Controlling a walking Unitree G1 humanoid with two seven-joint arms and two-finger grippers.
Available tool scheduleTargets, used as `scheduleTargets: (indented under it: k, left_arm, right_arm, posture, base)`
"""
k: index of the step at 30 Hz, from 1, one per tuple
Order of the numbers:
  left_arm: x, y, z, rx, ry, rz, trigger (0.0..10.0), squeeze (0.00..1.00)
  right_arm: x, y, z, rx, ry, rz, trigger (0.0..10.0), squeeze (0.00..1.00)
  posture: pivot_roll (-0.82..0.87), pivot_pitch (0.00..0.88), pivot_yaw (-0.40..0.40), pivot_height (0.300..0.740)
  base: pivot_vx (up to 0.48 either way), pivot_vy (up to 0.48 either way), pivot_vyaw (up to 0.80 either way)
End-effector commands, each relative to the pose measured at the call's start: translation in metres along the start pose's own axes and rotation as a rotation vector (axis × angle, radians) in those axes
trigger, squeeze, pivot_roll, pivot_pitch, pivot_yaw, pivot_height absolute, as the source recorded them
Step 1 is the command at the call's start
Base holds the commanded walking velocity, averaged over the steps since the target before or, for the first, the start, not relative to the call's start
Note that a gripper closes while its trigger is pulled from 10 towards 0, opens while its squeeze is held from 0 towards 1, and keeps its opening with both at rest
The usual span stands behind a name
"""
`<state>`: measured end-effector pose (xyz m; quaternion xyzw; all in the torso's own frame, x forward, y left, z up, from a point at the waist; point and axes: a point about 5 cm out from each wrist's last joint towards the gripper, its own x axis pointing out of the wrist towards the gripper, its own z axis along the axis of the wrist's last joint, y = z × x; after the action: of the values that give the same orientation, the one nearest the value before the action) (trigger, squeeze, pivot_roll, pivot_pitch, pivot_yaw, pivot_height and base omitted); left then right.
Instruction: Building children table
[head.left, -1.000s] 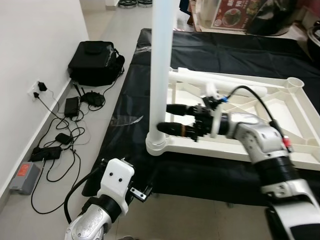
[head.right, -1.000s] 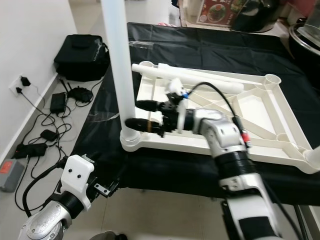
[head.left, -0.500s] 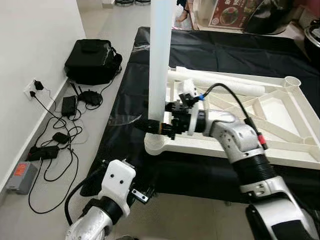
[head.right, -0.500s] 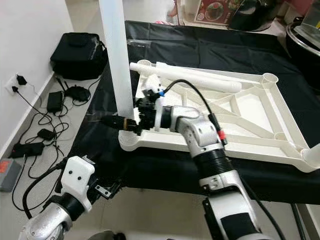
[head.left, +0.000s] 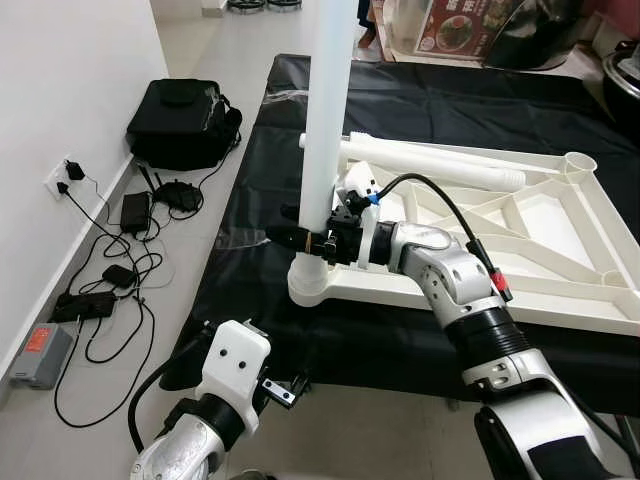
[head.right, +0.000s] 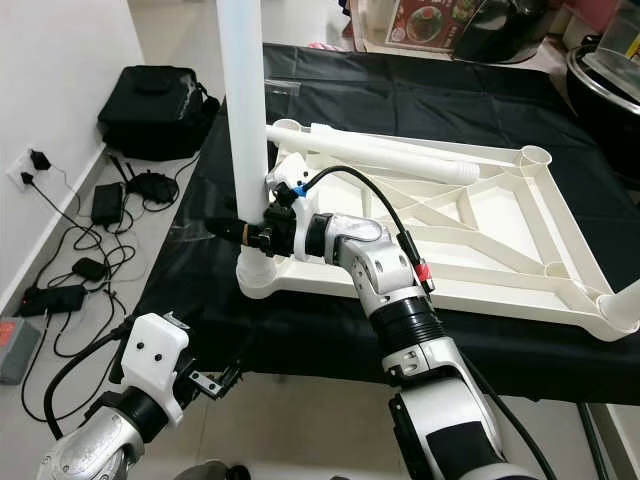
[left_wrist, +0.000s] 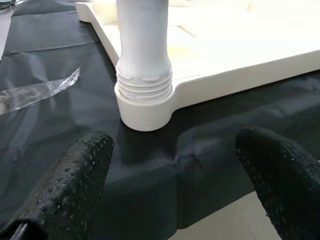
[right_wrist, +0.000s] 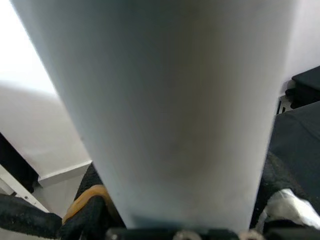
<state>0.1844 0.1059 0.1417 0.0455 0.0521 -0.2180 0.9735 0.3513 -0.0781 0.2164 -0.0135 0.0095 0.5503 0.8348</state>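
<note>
I take the white table top (head.left: 520, 250) as my landmark; it lies upside down on a black cloth (head.left: 480, 110). To the left of it, on the floor by the wall, I see a black bag (head.left: 185, 120), a tangle of cables and chargers (head.left: 120, 270) and a grey box with an orange label (head.left: 40, 352). My left gripper (left_wrist: 175, 190) hangs low in front of the near left corner of the table top, with its fingers (left_wrist: 75, 175) wide apart and holding nothing. At that same corner a white table leg (head.left: 325, 130) stands upright in the round socket (head.left: 312, 285), and the threaded end is visible just above the socket. My right gripper (head.left: 300, 238) reaches to this leg from the table top side, and its two black fingers are closed around the lower part of the leg. A second white leg (head.right: 390, 152) lies flat along the far edge of the table top.
</note>
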Motion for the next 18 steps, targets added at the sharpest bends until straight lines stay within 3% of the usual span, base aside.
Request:
scheduleTargets:
  k: [1, 6, 8, 11, 13, 15, 18]
  left_arm:
    - [-0.001, 0.001, -0.005, 0.017, 0.022, 0.007, 10.0, 0.00]
    - [0.000, 0.002, -0.004, 0.028, 0.021, 0.004, 10.0, 0.00]
    - [0.001, 0.002, -0.005, 0.031, 0.022, 0.006, 10.0, 0.00]
    - [0.002, 0.003, -0.005, 0.035, 0.021, 0.005, 10.0, 0.00]
    - [0.002, 0.003, -0.005, 0.035, 0.021, 0.005, 10.0, 0.00]
    - [0.003, 0.004, -0.004, 0.036, 0.019, 0.005, 10.0, 0.00]
    - [0.005, 0.003, -0.003, 0.036, 0.010, 0.003, 10.0, 0.00]
  right_arm:
    - [-0.009, -0.006, 0.001, 0.024, -0.020, -0.030, 0.0, 0.00]
    - [-0.027, -0.014, -0.003, 0.013, 0.011, -0.052, 0.0, 0.00]
    - [-0.052, -0.021, -0.008, 0.012, 0.050, -0.053, 0.0, 0.00]
    - [-0.075, -0.028, -0.010, -0.011, 0.089, -0.062, 0.0, 0.00]
    - [-0.075, -0.028, -0.010, -0.011, 0.089, -0.062, 0.0, 0.00]
    - [-0.087, -0.039, -0.008, -0.018, 0.092, -0.139, 0.0, 0.00]
    - [-0.092, -0.047, -0.003, -0.018, 0.066, -0.214, 0.0, 0.00]
  posture:
    - [0.17, 0.125, -0.084, 0.740]
    - [0.17, 0.126, -0.085, 0.740]
    - [0.17, 0.128, -0.082, 0.740]
    - [0.17, 0.126, -0.085, 0.740]
    - [0.17, 0.126, -0.085, 0.740]
    - [0.16, 0.127, -0.081, 0.740]
    - [0.16, 0.127, -0.081, 0.740]
  base:
    - [0.000, 0.000, 0.00]
    - [0.000, 0.000, 0.00]
    - [0.000, 0.000, 0.00]
    - [0.000, 0.000, 0.00]
    - [0.000, 0.000, 0.00]
    - [0.000, 0.000, 0.00]
    - [0.000, 0.000, 0.00]
